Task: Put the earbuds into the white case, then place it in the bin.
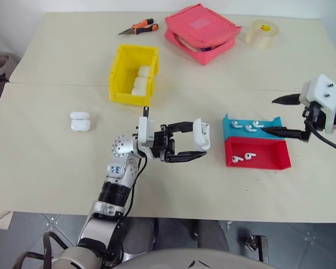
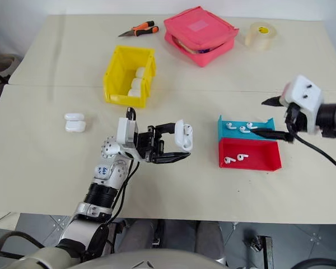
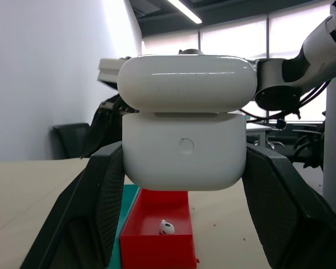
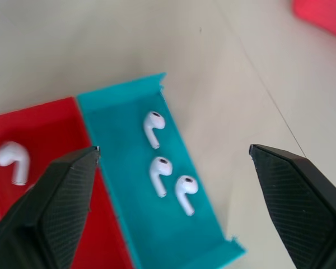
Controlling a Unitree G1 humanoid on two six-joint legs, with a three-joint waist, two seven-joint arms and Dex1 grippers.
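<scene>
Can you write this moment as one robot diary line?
left gripper: shut on glossy white case | right gripper: open above blue-and-red tray | small white earbuds: in tray

Right gripper (image 4: pixel 173 154) hangs over the tray with its two black fingers (image 4: pixel 56 207) spread wide. Between them, three earbuds (image 4: pixel 167 174) lie close together in the teal compartment (image 4: pixel 129 190). Two more earbuds sit in the red compartment (image 4: pixel 39 126), beside the teal one.

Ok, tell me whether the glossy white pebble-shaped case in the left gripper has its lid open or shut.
Open. The glossy white case sits clamped between the left gripper's black fingers, and its hinged lid is flipped up above the body in the left wrist view.
</scene>
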